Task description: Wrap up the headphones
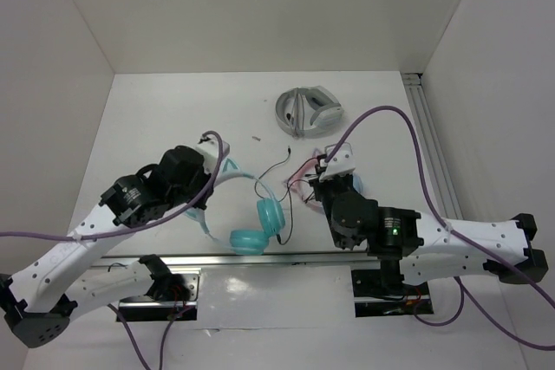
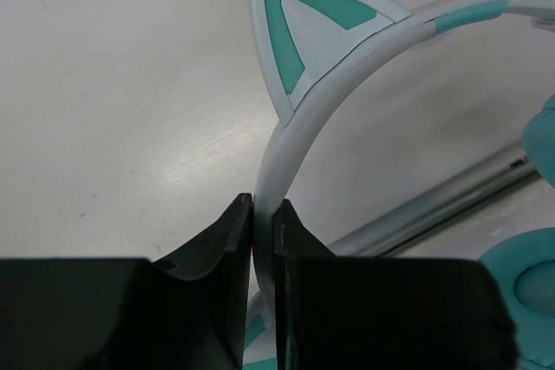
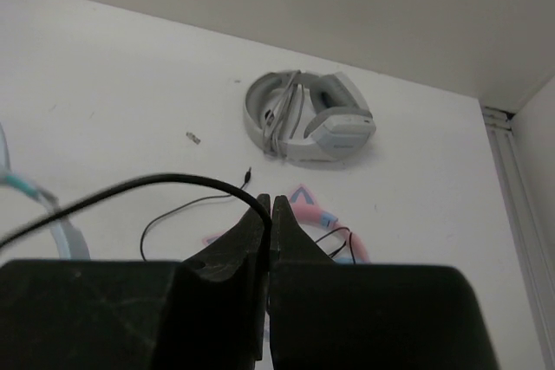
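The teal headphones [image 1: 260, 227] are held up near the front middle, ear cups together, whitish headband [image 2: 290, 140] arching left. One cat ear [image 2: 305, 28] shows in the left wrist view. My left gripper [image 1: 206, 199] is shut on the headband, which is pinched between its jaws [image 2: 264, 218]. The thin black cable [image 1: 276, 166] runs from the ear cups towards the right. My right gripper [image 1: 312, 185] is shut on this cable [image 3: 147, 182] high above the table [image 3: 270, 207]. The cable's plug [image 3: 248, 176] lies loose beyond the fingers.
Pink-and-blue cat-ear headphones [image 1: 297, 181] lie under my right gripper and show in its view [image 3: 323, 217]. Grey-white folded headphones [image 1: 308, 110] sit at the back. A small scrap [image 1: 257, 138] lies left of them. Metal rails run along the right [image 1: 431, 149] and front [image 1: 260, 257] edges.
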Available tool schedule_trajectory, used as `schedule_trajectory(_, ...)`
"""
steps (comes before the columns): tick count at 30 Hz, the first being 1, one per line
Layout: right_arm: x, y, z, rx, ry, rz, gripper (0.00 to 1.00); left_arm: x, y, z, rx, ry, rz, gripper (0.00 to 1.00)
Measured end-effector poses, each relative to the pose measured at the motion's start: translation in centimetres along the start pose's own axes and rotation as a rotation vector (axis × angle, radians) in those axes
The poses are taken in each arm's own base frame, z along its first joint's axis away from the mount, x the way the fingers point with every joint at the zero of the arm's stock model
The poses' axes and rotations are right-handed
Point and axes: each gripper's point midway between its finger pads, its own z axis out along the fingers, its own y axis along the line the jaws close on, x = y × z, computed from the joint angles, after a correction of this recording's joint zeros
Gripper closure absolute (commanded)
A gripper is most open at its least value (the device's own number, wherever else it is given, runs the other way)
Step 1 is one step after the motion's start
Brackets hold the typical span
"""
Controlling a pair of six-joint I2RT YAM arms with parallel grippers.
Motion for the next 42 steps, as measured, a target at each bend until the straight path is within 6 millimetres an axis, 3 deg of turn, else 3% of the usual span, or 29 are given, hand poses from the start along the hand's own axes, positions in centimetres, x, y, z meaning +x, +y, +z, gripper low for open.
schedule_trajectory(6,-2.0,1.5,0.2,-0.091,-0.056,-0.026,1.0,1.3,-4.6,0.3,0.17,0.036,0.112,1.0)
schedule_trajectory(10,-1.4,3.2,1.5,-0.135,-0.055,-0.084,1.0,1.6,-6.2,0.3,0.222,0.047,0.151,1.0)
schedule_trajectory(17,2.4,5.5,4.8,-0.184,0.017,-0.163,1.0,1.4,-7.3,-0.3,0.295,0.027,0.163,1.0)
schedule_trajectory(25,4.2,7.6,6.0,-0.258,0.053,-0.153,1.0,1.3,-8.9,-1.7,0.413,0.004,0.182,1.0)
schedule_trajectory(31,5.5,7.9,7.7,-0.287,0.092,-0.119,1.0,0.0,-9.2,-3.0,0.463,-0.081,0.165,1.0)
schedule_trajectory(38,6.7,8.7,7.9,-0.352,0.118,-0.083,1.0,-0.4,-8.9,-3.5,0.458,-0.11,0.157,1.0)
schedule_trajectory(42,9.0,9.8,7.1,-0.446,0.148,-0.09,1.0,-0.8,-8.4,-4.2,0.445,-0.148,0.151,1.0)
